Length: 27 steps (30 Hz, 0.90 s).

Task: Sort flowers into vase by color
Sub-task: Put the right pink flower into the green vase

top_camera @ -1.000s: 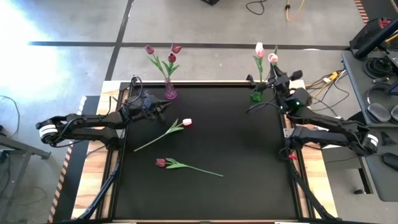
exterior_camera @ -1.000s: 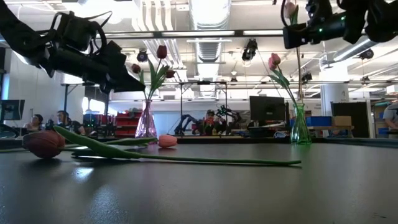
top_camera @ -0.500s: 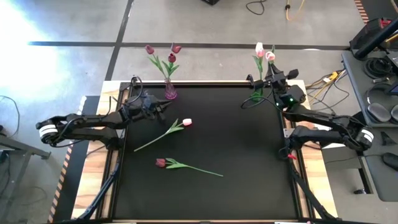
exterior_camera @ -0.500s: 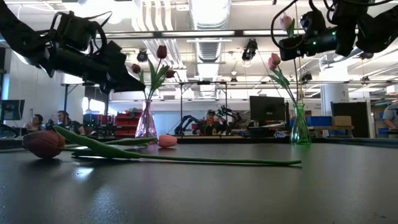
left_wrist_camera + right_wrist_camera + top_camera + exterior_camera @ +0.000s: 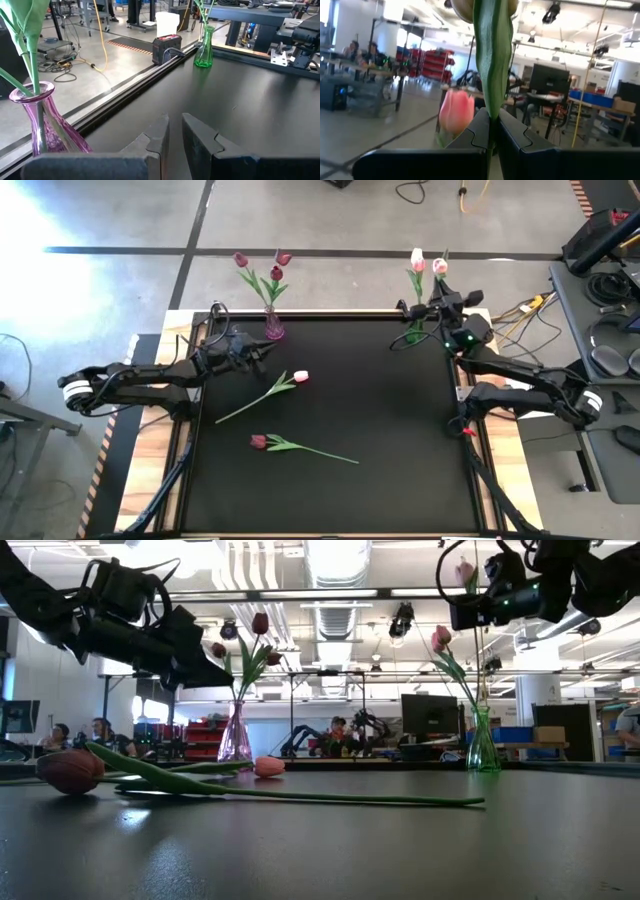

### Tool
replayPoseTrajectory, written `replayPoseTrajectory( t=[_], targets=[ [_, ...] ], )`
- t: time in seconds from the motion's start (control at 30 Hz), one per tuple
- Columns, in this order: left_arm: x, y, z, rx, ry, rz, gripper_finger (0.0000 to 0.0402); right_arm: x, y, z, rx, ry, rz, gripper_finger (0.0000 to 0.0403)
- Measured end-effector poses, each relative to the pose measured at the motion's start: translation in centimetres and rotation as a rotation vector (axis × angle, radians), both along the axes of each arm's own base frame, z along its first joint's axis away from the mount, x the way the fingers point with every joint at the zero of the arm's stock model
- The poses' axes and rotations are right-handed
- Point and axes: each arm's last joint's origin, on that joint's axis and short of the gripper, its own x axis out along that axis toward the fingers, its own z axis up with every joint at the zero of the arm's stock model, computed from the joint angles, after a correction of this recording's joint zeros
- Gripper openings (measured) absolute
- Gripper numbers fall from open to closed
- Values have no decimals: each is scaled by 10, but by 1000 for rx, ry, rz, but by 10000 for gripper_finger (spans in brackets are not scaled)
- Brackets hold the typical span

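A purple vase (image 5: 272,327) with maroon tulips (image 5: 262,268) stands at the far left of the black table. At the far right, a green vase (image 5: 413,333) holds a pink tulip (image 5: 417,256). My right gripper (image 5: 431,307) is above the green vase, shut on a second pink tulip (image 5: 438,266). Two flowers lie flat on the table: a pink one (image 5: 272,389) and a maroon one (image 5: 290,446). My left gripper (image 5: 262,356) hovers just on the near side of the purple vase (image 5: 42,125). A narrow gap shows between its fingers and nothing is in it. My right gripper pinches the pink tulip's green stem (image 5: 491,112) between its two fingers, well below the head (image 5: 463,575). The fingers lie across the stem, roughly level, coming from the table's right. The tulip stands nearly upright, and its thin lower stem (image 5: 478,670) hangs down toward the green vase (image 5: 483,745).
A raised rail runs along the table's far edge (image 5: 125,95), with a black box (image 5: 166,47) behind it. Wooden side strips (image 5: 150,470) flank the black surface. Cables and gear lie off the right side (image 5: 600,290). People sit in the room beyond (image 5: 75,735).
My right gripper has shifted slightly toward the table's left and sunk a little over the green vase, rolling somewhat. The held pink tulip has moved with it and stayed clear of the table. My left arm has kept still.
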Motion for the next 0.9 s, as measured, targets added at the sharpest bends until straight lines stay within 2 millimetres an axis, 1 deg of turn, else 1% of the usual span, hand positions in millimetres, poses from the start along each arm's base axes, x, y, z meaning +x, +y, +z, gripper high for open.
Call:
replayPoseTrajectory(
  t=[0.17, 0.43, 0.7, 0.9],
  targets=[
    [0, 0, 0, 0, 0, 0, 37, 1, -1, -1, 44, -8, -16, 12],
    [0, 0, 0, -2, -1, 0, 37, 0, -1, -1, 53, -11, -21, 12],
    [0, 0, 0, -2, -1, 0, 37, 0, -1, 10, 72, -7, -22, 12],
    [0, 0, 0, -5, -2, 1, 37, 1, -2, 4, 116, 11, -21, 12]
  ],
)
